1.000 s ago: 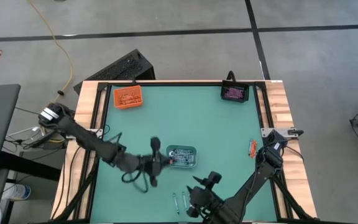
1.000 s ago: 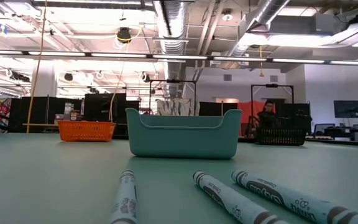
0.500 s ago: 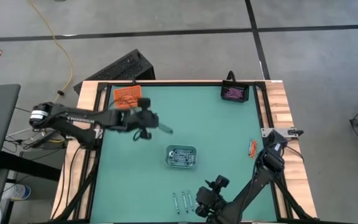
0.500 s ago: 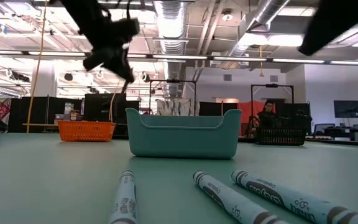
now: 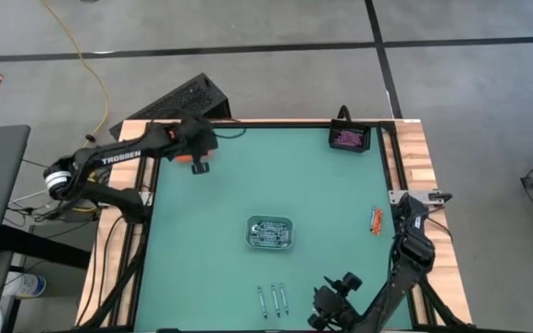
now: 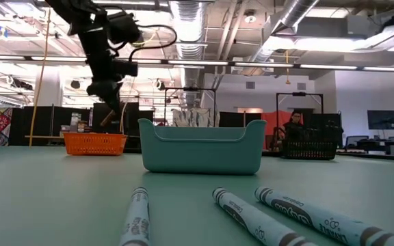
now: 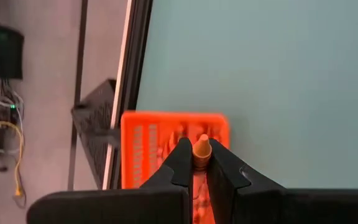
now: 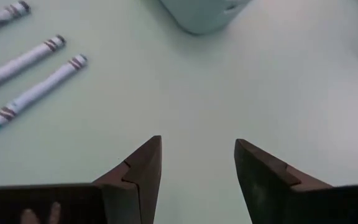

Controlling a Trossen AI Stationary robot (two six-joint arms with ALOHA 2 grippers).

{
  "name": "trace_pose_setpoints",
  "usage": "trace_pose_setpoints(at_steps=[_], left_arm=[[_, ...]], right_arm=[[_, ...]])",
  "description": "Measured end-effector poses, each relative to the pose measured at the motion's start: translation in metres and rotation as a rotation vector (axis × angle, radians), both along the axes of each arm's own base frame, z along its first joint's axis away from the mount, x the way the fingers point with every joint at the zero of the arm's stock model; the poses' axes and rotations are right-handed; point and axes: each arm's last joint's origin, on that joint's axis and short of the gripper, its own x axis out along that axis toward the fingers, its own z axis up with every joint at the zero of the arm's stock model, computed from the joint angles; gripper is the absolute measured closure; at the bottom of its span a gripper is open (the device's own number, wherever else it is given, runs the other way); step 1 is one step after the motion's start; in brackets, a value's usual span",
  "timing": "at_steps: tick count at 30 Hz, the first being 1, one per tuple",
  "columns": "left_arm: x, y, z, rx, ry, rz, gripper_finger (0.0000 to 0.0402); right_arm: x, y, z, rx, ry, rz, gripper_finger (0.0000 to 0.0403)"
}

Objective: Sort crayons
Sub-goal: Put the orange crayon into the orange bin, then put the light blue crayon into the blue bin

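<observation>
— Orange is the colour at the far left corner: what is going on there?

— The left gripper hangs over the orange tray at the table's far left, its fingers pinched narrow on an orange crayon whose tip pokes out between them. From table height the left arm comes down just above that tray.

— And the middle of the green table?

— A pale teal tray sits there with several sticks lying in it. Nearer the front edge, three grey-blue crayons lie side by side, apart from the tray and not touching each other.

— Farther right?

— A black tray stands at the far right corner with purple-pink crayons in it. A few loose orange-red crayons lie close to the right edge, about midway along it.

— Where is the other arm?

— The right gripper hovers low at the front of the table, just right of the three grey-blue crayons, its fingers partly open with nothing between them.
</observation>
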Motion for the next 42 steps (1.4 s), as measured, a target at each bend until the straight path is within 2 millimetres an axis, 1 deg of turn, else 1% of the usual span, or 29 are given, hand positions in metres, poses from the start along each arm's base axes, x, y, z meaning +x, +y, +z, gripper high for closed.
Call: trace_pose_setpoints(at_steps=[4,8,12,15,17,21,23,26,29,31,36,42], left_arm=[[-0.014,0.018,-0.007,-0.012,0.074,0.064,0.0397],[-0.022,0.036,-0.017,-0.031,0.137,0.109,0.0391],[-0.026,0.048,-0.033,-0.079,0.193,0.144,0.0362],[-0.025,0.054,-0.044,-0.102,0.231,0.151,0.0335],[-0.024,0.055,-0.046,-0.101,0.238,0.151,0.0319],[-0.022,0.054,-0.043,-0.078,0.224,0.150,0.0286],[-0.022,0.052,-0.038,-0.061,0.213,0.150,0.0272],[-0.022,0.046,-0.030,-0.037,0.187,0.147,0.0255],[-0.022,0.036,-0.016,-0.004,0.130,0.143,0.0243],[-0.022,0.028,-0.006,0.014,0.084,0.138,0.0239],[-0.025,0.000,0.021,0.025,-0.079,0.117,0.0235],[-0.026,-0.038,0.042,-0.093,-0.293,0.032,0.0235]], right_arm=[[-0.006,-0.001,-0.007,-0.004,-0.004,-0.028,0.0207],[-0.006,-0.002,-0.009,-0.001,-0.016,-0.047,0.0207],[-0.004,-0.002,-0.010,0.015,-0.026,-0.051,0.0207],[-0.002,-0.001,-0.011,0.036,-0.034,-0.057,0.0207],[0.000,0.000,-0.012,0.061,-0.052,-0.060,0.0207],[0.011,0.002,-0.014,0.124,-0.089,-0.060,0.0207],[0.020,0.002,-0.016,0.162,-0.110,-0.046,0.0207],[0.039,0.001,-0.017,0.219,-0.132,0.010,0.0207],[0.057,-0.003,-0.018,0.248,-0.147,0.060,0.0208],[0.065,-0.007,-0.017,0.252,-0.151,0.066,0.0212],[0.078,-0.014,-0.017,0.276,-0.181,0.060,0.0231],[0.090,-0.015,-0.022,0.305,-0.189,0.099,0.0249]])
